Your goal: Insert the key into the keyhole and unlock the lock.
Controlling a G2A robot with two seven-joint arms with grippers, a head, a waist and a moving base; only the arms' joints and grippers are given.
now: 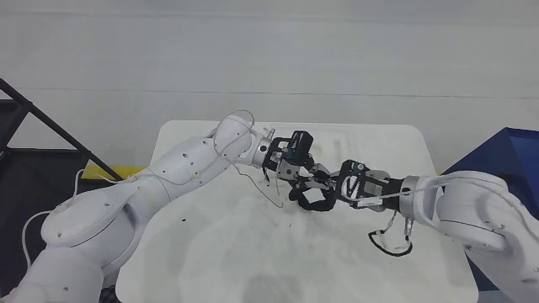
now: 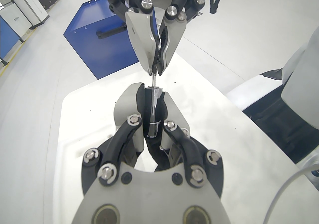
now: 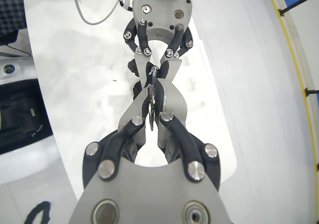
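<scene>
My left gripper (image 2: 152,91) is shut on a small silver lock (image 2: 153,110), held above the white table (image 1: 210,244). Facing it, my right gripper (image 2: 155,71) is shut on the key (image 2: 154,79). The key's thin blade points straight at the lock's end face and touches it; how deep it sits I cannot tell. In the right wrist view the key's head (image 3: 151,107) is pinched in the right gripper (image 3: 153,85), with the lock (image 3: 154,70) just beyond in the left gripper (image 3: 155,64). From above, both grippers meet tip to tip, left gripper (image 1: 295,171) and right gripper (image 1: 322,189).
A black cable loop (image 1: 389,244) hangs from the right arm. A blue box (image 1: 505,156) stands off the table's right side. A white cable (image 3: 84,14) trails from the left wrist. Something black (image 3: 133,70) hangs beside the lock.
</scene>
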